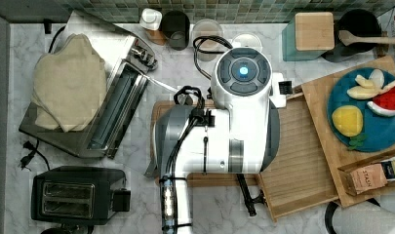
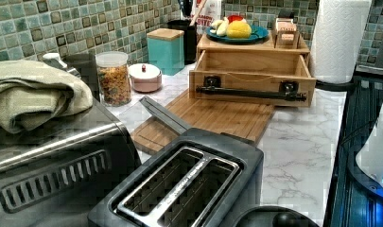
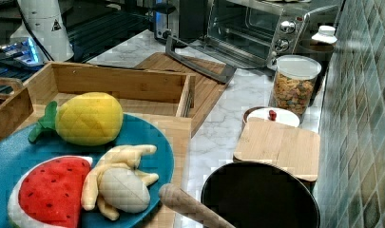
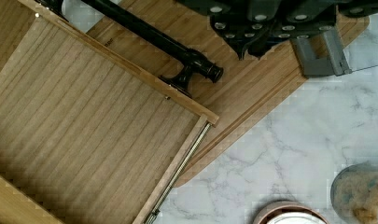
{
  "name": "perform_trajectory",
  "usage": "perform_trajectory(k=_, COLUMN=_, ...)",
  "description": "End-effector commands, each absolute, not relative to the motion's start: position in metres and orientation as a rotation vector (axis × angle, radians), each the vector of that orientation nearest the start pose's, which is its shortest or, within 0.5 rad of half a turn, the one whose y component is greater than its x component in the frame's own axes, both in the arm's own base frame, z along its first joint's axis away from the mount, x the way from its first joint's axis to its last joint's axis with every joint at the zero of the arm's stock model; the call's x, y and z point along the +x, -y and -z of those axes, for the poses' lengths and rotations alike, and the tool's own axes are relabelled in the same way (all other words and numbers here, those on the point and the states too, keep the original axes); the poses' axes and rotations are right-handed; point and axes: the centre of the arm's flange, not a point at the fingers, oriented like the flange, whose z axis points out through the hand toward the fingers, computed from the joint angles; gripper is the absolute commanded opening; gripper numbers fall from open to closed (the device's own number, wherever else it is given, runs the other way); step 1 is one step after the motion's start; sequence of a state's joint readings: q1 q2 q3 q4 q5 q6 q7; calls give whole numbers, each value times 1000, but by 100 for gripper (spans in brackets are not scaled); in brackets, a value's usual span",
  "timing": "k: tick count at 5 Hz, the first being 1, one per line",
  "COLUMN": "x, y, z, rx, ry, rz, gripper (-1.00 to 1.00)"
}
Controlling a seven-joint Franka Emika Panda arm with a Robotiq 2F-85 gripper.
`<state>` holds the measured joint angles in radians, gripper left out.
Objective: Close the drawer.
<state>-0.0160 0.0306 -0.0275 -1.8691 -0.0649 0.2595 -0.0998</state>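
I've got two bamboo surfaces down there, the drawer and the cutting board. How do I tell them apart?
The drawer has a raised rim and side walls; the cutting board lies flat on the counter. The drawer carries a black bar handle on its front; the cutting board has none. The drawer stands pulled out from its wooden unit, overhanging the cutting board, which has rounded corners. Both are pale bamboo with lengthwise grain.

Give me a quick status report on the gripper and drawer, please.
Gripper above cutting board, touching nothing. Drawer pulled fully out, empty, black handle free. Nothing blocking its slide.
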Motion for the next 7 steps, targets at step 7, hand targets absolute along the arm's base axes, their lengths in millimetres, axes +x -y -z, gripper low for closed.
perform_trajectory(k=7, x=475, y=1, z=-399, rx=-3205, ry=120, rz=-160, gripper=-100)
